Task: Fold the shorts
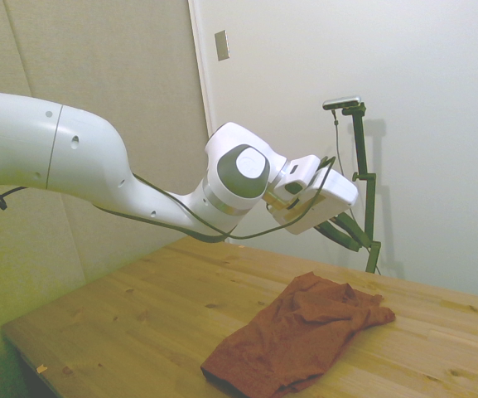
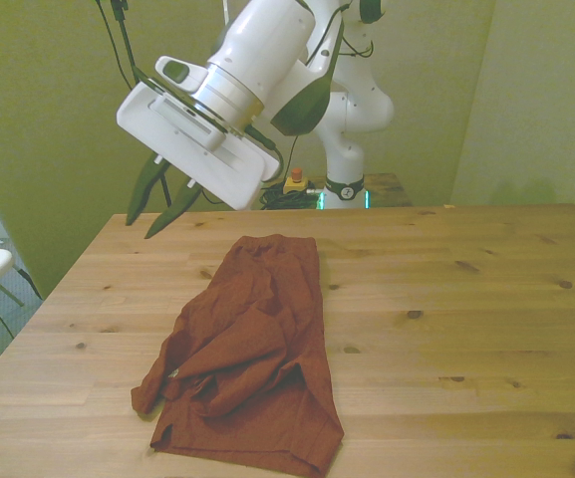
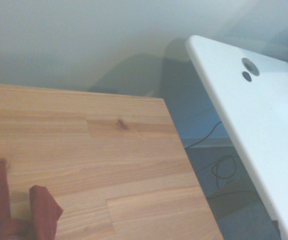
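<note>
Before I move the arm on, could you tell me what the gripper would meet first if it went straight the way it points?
Probably the table near its edge, beside the shorts; the open gripper points down past them, though depth is unclear.

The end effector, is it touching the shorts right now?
Apart. In the front view the end effector hangs in the air with its fingers open, well above the table and clear of the shorts.

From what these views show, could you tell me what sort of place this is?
Probably a robotics lab: a white arm over a bare wooden table, plain walls, cables on the floor, and only rust shorts laid out.
</note>
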